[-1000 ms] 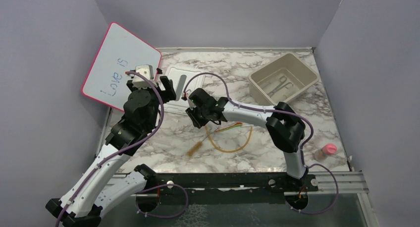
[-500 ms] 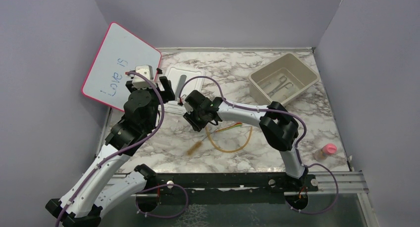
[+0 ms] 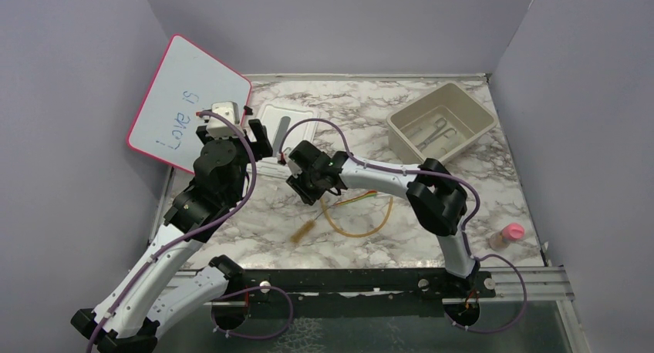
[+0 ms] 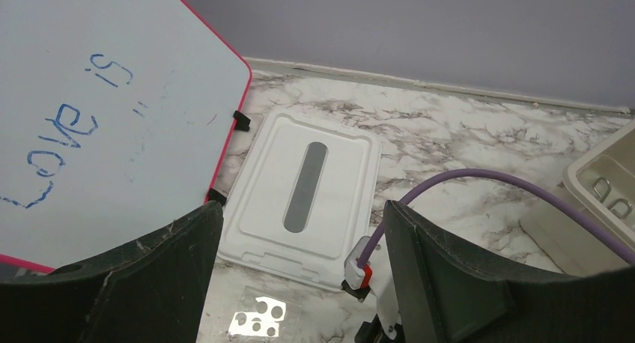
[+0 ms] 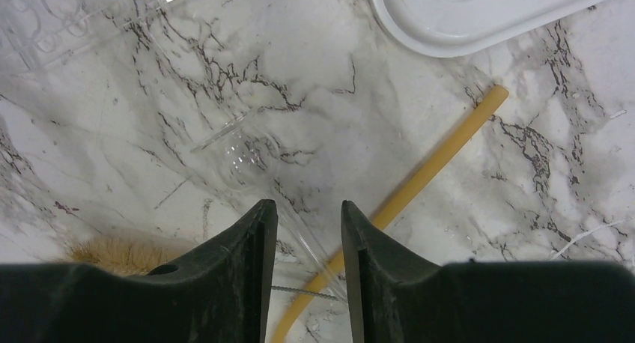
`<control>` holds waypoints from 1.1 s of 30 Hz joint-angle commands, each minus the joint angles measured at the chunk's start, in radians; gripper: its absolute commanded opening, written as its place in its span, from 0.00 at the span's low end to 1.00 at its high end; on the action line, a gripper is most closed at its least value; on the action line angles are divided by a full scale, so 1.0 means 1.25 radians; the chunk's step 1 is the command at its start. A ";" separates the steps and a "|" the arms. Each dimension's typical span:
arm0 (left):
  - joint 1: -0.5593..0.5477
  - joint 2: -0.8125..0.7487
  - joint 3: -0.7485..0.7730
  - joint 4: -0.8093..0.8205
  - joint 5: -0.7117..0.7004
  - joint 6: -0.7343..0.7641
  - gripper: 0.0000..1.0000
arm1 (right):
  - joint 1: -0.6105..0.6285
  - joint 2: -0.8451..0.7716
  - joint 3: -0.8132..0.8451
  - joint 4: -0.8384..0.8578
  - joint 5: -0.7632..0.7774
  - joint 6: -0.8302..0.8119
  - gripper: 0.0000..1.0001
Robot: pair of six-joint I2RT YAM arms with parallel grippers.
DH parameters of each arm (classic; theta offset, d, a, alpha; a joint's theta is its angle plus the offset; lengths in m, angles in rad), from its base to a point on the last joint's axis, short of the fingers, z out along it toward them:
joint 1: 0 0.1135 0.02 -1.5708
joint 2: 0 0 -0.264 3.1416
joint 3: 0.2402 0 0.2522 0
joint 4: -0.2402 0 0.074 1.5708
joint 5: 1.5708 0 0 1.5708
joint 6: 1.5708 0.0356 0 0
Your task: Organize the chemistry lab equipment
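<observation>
I am hovering the right end effector (image 5: 305, 208) low over the marble table (image 5: 524, 208). Its two black fingers (image 5: 254, 268) are standing partly apart and gripping nothing that I can make out. A clear glass piece (image 5: 251, 159) is lying just ahead of the tips, too transparent for me to name. The amber rubber tube (image 5: 442, 156) is running diagonally just to the right of the fingers, and the tan bristles of the wire brush (image 5: 112, 255) are showing at the lower left. From above, the thin green-orange stick (image 3: 357, 198) is lying just beside the tube's loop.

Further out, the left end effector (image 4: 299, 216) is hanging wide open and empty above the flat white plastic lid (image 4: 344, 171), next to the pink-framed whiteboard (image 4: 112, 118).

I am reading the job as barely begun. The silver metal scissor-like tongs (image 3: 433, 132) are sitting in the beige plastic bin (image 3: 463, 91) at the far right. The tube, brush and stick are waiting loose at mid-table, well apart from the bin. A small pink-capped bottle (image 3: 509, 233) is standing near the right edge. I am not finding the tiny blue pieces anywhere.
</observation>
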State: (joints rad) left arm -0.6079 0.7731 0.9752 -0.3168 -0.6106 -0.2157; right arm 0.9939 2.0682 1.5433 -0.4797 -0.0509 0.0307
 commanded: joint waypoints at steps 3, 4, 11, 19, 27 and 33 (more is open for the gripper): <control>0.004 -0.008 0.003 0.000 0.001 0.004 0.81 | 0.004 -0.023 -0.011 -0.050 -0.011 -0.052 0.45; 0.004 -0.009 0.002 -0.001 0.002 0.004 0.81 | 0.005 -0.019 -0.013 -0.055 -0.010 -0.055 0.46; 0.004 -0.008 -0.003 0.000 0.001 0.001 0.81 | 0.004 0.004 -0.006 -0.053 -0.015 -0.076 0.49; 0.004 -0.006 -0.008 -0.002 0.000 0.005 0.81 | 0.005 0.060 0.038 -0.072 -0.006 -0.094 0.37; 0.004 -0.006 -0.008 -0.003 -0.001 0.005 0.82 | 0.005 0.048 0.033 -0.053 0.038 -0.093 0.17; 0.004 -0.013 -0.001 -0.003 -0.005 0.006 0.81 | 0.004 -0.039 -0.007 0.025 0.038 -0.065 0.06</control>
State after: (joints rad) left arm -0.6079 0.7731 0.9718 -0.3244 -0.6106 -0.2157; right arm 0.9939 2.1109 1.5612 -0.5198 -0.0315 -0.0742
